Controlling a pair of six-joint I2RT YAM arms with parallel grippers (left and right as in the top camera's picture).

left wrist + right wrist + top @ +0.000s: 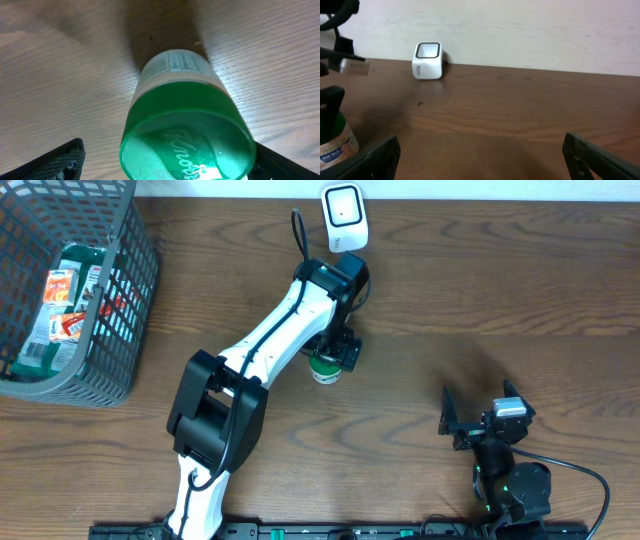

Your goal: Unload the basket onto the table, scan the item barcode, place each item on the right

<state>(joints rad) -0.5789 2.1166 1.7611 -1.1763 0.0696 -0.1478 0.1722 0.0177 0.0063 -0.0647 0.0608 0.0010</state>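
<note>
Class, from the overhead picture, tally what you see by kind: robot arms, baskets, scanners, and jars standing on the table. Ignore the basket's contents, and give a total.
robot arms: 2 (left arm, right arm)
wire basket: 1
white scanner: 1
green-lidded jar: 1
Total: 5

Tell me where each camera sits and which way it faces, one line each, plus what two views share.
Overhead: above the table, looking straight down; left arm over the jar, right gripper near the front edge.
Left wrist: on the left arm, looking down at the jar's green lid; left fingers at the lower corners.
Right wrist: low, facing the back wall and scanner; right fingers below.
Shared: jar in all three; scanner in overhead and right wrist.
</note>
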